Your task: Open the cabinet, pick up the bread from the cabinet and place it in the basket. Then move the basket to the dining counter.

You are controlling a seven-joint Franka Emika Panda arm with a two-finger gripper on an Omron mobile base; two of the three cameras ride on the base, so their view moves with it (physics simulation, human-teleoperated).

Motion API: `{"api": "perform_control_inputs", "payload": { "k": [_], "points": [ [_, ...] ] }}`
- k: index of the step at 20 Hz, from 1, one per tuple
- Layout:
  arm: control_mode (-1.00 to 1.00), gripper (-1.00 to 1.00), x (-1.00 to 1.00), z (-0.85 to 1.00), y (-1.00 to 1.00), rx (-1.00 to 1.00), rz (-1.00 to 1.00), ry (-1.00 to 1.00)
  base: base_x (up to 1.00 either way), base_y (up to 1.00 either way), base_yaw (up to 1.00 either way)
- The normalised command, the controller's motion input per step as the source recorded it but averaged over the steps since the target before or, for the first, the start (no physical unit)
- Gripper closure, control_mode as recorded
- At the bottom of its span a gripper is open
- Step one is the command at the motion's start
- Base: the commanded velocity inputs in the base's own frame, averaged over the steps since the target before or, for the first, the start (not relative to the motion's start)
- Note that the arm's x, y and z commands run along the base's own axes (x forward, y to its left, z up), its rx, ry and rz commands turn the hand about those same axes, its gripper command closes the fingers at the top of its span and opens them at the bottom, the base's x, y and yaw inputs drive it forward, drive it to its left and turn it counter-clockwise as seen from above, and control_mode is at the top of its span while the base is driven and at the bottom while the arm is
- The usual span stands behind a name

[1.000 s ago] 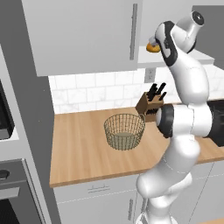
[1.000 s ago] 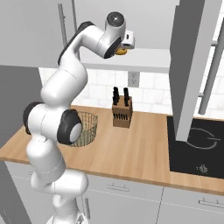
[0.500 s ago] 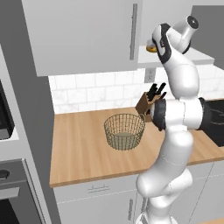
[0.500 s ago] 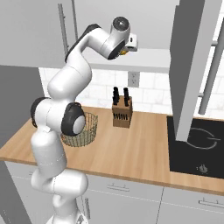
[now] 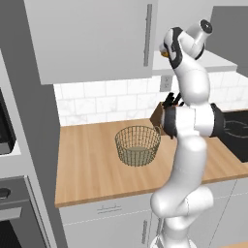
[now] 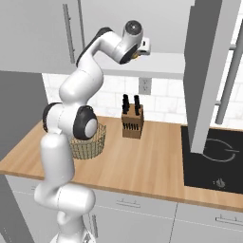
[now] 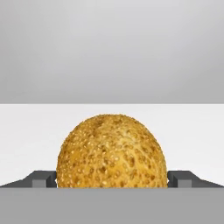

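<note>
Jaws apart either side of the bread (image 7: 112,151) on the white shelf (image 7: 26,140), each side clear.

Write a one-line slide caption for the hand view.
Golden seeded bread sits on the white cabinet shelf, between the end effector fingertips, pale back wall behind.

The bread (image 7: 112,151) shows a rough, grainy golden crust speckled with seeds, sitting on the cabinet's (image 7: 112,48) smooth matt white shelf (image 7: 35,131). Below the cabinet, the basket (image 5: 138,145) is thin tan-gold wire mesh with a solid beige base, standing on a light wooden countertop (image 5: 92,169) with a smooth, even finish. Behind the basket run glossy white tiles (image 5: 106,104), beside it a brown wooden knife block (image 6: 132,123).
</note>
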Motion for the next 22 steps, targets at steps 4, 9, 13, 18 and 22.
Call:
{"api": "perform_control_inputs", "payload": {
  "k": [4, 9, 13, 18, 22],
  "points": [
    [-1.0, 1.0, 0.25, -0.08, 0.0, 0.0, 0.0, 0.0, 0.0, 0.0, 0.0],
    [-1.0, 1.0, -0.17, -0.01, -0.08, 0.0, -0.01, -0.03, 0.0, 0.0, 0.0],
    [-1.0, 1.0, -0.61, -0.01, -0.12, 0.01, -0.02, -0.18, 0.0, 0.0, 0.0],
    [-1.0, 1.0, -0.83, -0.03, 0.0, 0.02, -0.05, -0.32, 0.0, 0.0, 0.0],
    [-1.0, 1.0, -0.84, -0.11, 0.0, 0.03, -0.04, -0.24, 0.0, 0.0, 0.0]
  ]
}}
